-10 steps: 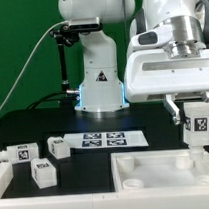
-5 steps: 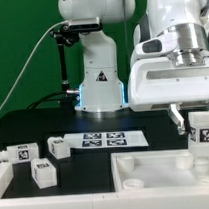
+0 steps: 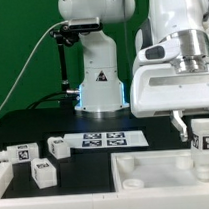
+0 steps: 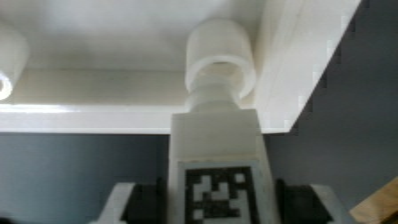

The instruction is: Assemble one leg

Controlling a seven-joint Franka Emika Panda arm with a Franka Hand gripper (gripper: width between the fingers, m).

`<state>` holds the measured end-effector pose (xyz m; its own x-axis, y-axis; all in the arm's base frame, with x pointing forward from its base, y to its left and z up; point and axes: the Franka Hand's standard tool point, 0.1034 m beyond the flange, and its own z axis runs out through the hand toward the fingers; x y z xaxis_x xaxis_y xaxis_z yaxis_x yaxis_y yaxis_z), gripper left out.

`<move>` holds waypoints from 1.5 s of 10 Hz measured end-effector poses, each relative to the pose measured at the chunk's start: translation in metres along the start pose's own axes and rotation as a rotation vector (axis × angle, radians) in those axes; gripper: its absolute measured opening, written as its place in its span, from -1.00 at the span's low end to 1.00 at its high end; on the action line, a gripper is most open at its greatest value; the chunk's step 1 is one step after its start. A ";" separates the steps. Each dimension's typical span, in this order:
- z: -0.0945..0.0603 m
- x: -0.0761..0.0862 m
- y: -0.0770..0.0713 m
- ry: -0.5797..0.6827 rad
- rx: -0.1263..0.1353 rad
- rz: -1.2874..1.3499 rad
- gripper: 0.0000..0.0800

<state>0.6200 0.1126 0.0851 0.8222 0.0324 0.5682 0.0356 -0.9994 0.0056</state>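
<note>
Green cloth is hung behind the scene, and a black table (image 3: 34, 127) is laid out before the white arm base (image 3: 99, 78). On that surface, towards the exterior view's left, three loose legs (image 3: 42, 171) are scattered, with the marker board (image 3: 110, 139) lying flat near the middle. The white table top (image 3: 147, 175) is set nearest the camera. At the exterior view's right, the gripper (image 3: 199, 125) is seen closed on one tagged table leg (image 3: 205, 141), the fingers pressed against its two sides near the upper end. The leg is held upright, its long axis pointing straight down at the table top's end on the exterior view's right. In the wrist view its far end is lined up with a rounded socket (image 4: 222, 55) close to the panel's raised edge. The coming move is judged to depend on exactly this alignment: the socket lies directly beyond the leg's tip along its axis, so a straight descent and then a turn would be called for. Whether the tip is already touching the socket cannot be told.
</note>
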 end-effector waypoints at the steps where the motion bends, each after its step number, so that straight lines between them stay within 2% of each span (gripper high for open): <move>1: 0.003 -0.002 -0.002 -0.004 0.001 -0.002 -0.29; 4: 0.008 -0.011 -0.001 -0.013 -0.002 -0.007 -0.29; 12: 0.009 -0.011 -0.001 -0.010 -0.003 -0.020 -0.29; 13: 0.009 -0.011 -0.001 -0.010 -0.003 -0.023 0.17; 14: 0.009 -0.011 -0.001 -0.010 -0.003 -0.027 0.46; 15: 0.009 -0.011 -0.001 -0.010 -0.003 -0.029 0.46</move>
<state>0.6157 0.1136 0.0716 0.8266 0.0614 0.5595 0.0579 -0.9980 0.0241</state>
